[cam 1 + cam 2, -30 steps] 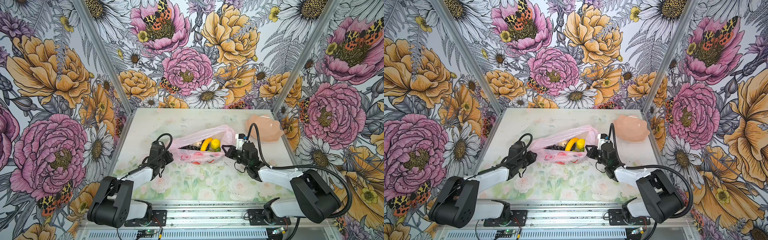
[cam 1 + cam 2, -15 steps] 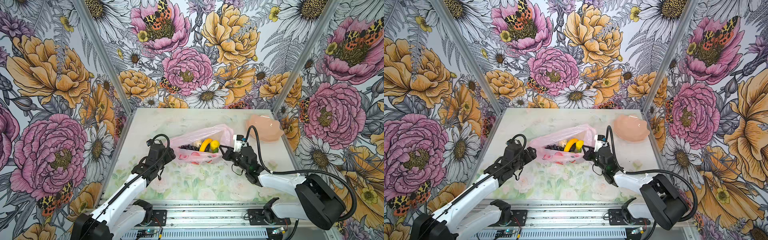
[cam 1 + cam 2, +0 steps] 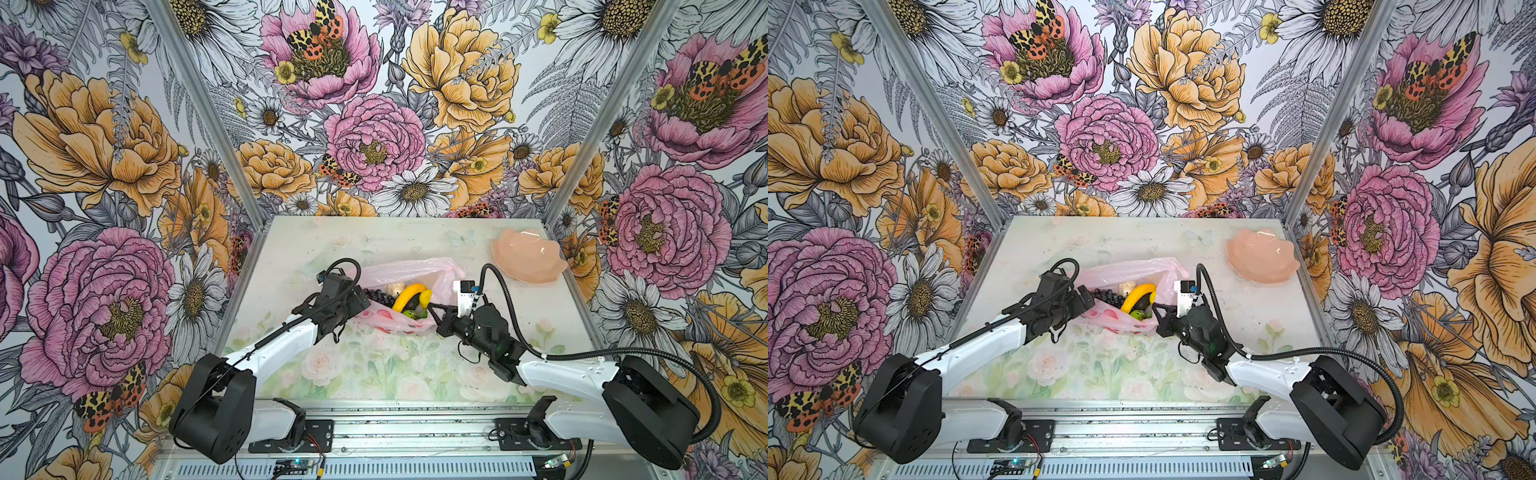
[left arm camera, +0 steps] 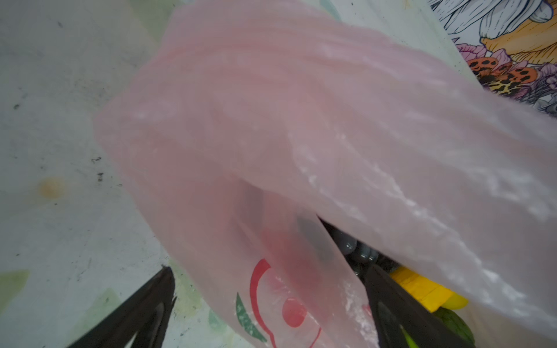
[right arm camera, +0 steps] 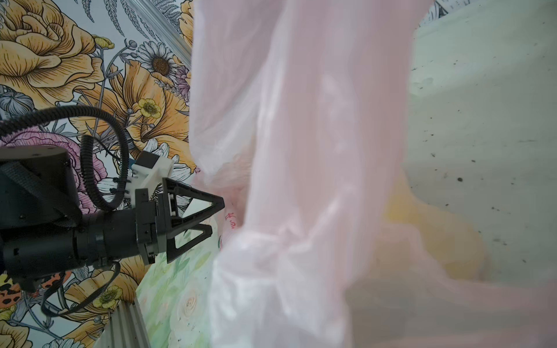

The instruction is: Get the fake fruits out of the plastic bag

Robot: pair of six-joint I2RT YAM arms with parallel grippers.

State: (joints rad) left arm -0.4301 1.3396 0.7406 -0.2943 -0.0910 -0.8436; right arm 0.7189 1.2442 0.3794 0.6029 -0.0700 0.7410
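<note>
Pink translucent plastic bag (image 3: 409,270) clamped at right by right gripper (image 3: 433,311); spread-jawed left gripper (image 5: 217,217) next needs the bag's near-left rim.

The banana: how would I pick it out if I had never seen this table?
Start at the middle of the pale table, where a crinkly pink plastic bag lies with its mouth open. Just inside that mouth, the banana is the bright yellow piece beside the dark grape bunch. Unlike its rounder neighbours, it is long and curved.
</note>
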